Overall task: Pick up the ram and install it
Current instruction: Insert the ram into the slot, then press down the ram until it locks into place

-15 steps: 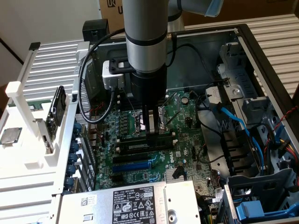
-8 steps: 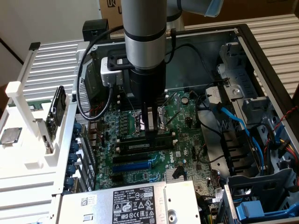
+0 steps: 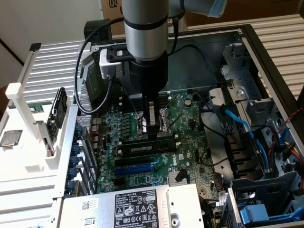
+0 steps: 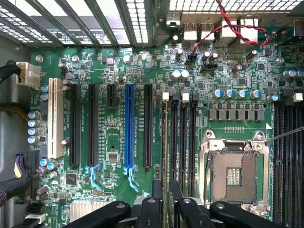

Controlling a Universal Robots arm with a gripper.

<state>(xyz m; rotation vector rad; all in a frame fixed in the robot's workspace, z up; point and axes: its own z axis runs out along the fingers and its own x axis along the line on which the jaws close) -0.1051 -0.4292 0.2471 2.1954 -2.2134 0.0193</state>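
The ram (image 3: pixel 137 147) is a dark stick with black chips, standing on edge in the row of memory slots (image 3: pixel 142 156) on the green motherboard (image 3: pixel 190 142). In the wrist view the ram (image 4: pixel 165 142) shows only as a thin edge over the slot nearest the expansion slots. My gripper (image 3: pixel 153 135) comes straight down onto the ram's top edge at about mid-length. In the wrist view my gripper (image 4: pixel 166 189) has its two black fingers (image 4: pixel 156 199) close together on either side of that edge. I cannot tell how deep the ram sits in the slot.
The open CPU socket (image 4: pixel 232 175) lies beside the memory slots (image 4: pixel 183 142). A blue expansion slot (image 4: pixel 129 128) and black ones lie on the other side. A power supply (image 3: pixel 128 206), blue cables (image 3: pixel 242 123) and drive cages (image 3: pixel 266 204) crowd the case. A white rack (image 3: pixel 28 142) stands outside.
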